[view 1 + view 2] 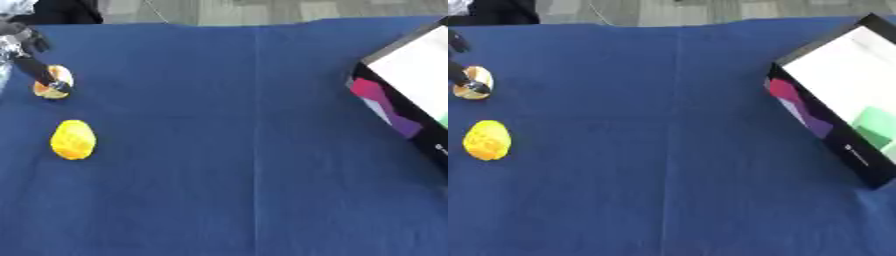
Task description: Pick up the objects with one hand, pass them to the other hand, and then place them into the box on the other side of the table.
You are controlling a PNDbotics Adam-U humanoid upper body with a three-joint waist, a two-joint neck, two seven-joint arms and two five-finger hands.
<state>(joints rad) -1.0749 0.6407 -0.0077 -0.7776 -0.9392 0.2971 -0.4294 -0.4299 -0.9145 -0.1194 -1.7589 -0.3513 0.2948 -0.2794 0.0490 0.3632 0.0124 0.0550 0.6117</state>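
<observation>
Worktop (262, 150) covered in blue cloth with a lengthwise crease down the middle. Left hand (26, 47) enters at the upper left corner; one dark finger (39, 72) reaches down onto an orange-and-white rounded object (58, 80) and its tip touches the object's lower edge. Cannot tell whether the hand's fingers are curled round the object or merely resting on it; only part of the hand shows. Nearer the camera and apart from it, a yellow bumpy oval object (73, 139) lies flat on the cloth, untouched. On the right side of the worktop, well apart from both objects, sits a black box (846, 150), set askew, white inside, with a green patch (874, 125) within and pink and purple shapes on its outer wall. Right hand shows in neither view.
</observation>
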